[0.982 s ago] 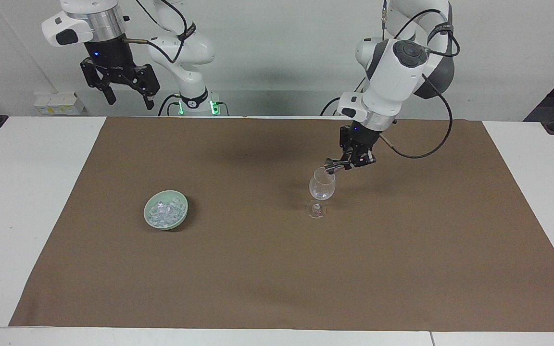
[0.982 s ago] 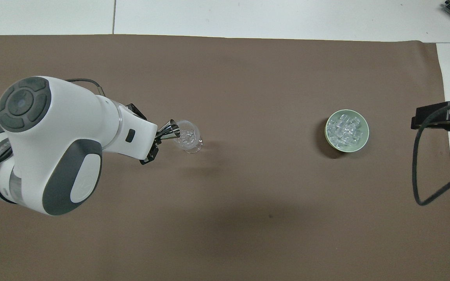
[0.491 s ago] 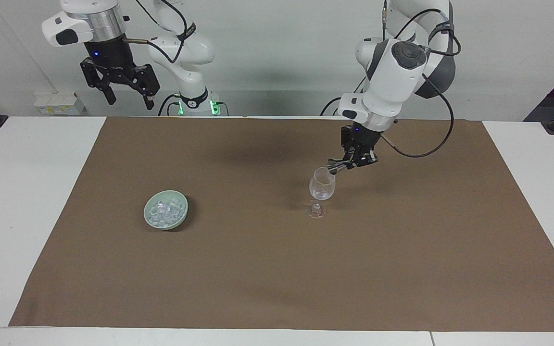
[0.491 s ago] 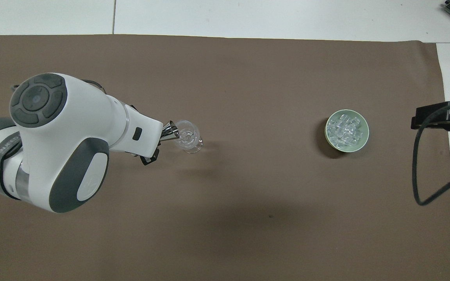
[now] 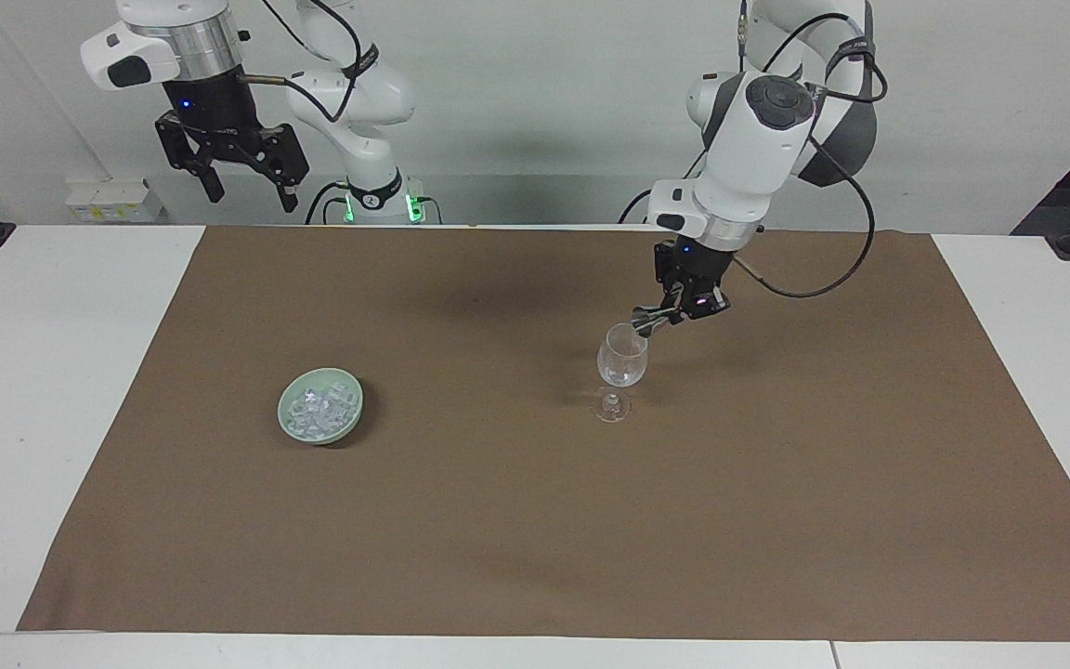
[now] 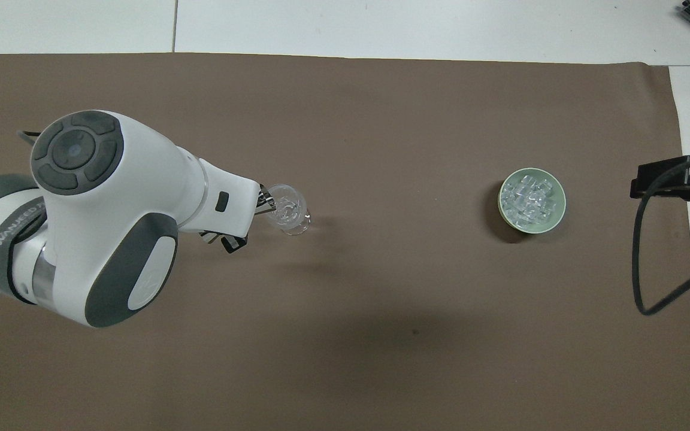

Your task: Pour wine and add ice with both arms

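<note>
Facing view: left gripper (image 5: pixel 681 309), pinching small metal jigger (image 5: pixel 644 322) tipped over wine glass (image 5: pixel 622 358) rim, has risen slightly; pour likely ending. Right gripper (image 5: pixel 245 182) waits, spread, ice (image 5: pixel 319 409) untouched.

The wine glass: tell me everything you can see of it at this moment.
The wine glass is clear and stemmed, with a rounded bowl, short stem and round foot. It stands upright on the brown cloth, toward the left arm's end of the table, apart from the green bowl. Its contents cannot be made out. The left gripper holds a small metal cup tipped at its rim; contact cannot be told.
</note>
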Robot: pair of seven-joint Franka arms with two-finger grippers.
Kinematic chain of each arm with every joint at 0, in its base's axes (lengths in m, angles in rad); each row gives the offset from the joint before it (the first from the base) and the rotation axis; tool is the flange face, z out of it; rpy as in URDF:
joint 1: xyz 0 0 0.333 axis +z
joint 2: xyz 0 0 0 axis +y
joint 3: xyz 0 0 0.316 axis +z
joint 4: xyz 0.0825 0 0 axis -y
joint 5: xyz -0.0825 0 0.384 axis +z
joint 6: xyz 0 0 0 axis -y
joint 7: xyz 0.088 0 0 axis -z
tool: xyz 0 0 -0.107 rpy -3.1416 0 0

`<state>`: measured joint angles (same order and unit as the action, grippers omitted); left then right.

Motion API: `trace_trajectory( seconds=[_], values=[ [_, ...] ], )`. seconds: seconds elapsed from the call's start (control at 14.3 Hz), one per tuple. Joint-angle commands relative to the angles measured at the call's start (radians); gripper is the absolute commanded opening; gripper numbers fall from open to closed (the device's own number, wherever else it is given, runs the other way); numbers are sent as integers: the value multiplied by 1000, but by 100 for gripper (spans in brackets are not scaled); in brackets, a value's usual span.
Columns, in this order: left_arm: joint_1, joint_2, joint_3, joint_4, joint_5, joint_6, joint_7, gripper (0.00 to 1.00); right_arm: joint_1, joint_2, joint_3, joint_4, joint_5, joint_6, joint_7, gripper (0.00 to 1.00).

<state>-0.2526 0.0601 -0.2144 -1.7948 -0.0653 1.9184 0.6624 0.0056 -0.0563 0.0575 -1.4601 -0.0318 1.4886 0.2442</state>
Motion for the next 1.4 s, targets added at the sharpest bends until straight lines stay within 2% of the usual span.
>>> trace_trajectory(
  seconds=[0.0,0.42,0.7,1.33],
  values=[
    [-42,61,13,109,61,-90,-35,0,-18,-8,7,0,4,-18,-16,100],
    [-63,73,13,133,128,-124,-34,0,-18,-8,7,0,4,-18,-16,100],
    [-80,119,13,219,173,-226,-37,0,-18,-8,7,0,4,-18,-16,100],
    [-70,119,17,219,183,-219,-44,0,-18,-8,7,0,4,-18,-16,100]
  ],
)
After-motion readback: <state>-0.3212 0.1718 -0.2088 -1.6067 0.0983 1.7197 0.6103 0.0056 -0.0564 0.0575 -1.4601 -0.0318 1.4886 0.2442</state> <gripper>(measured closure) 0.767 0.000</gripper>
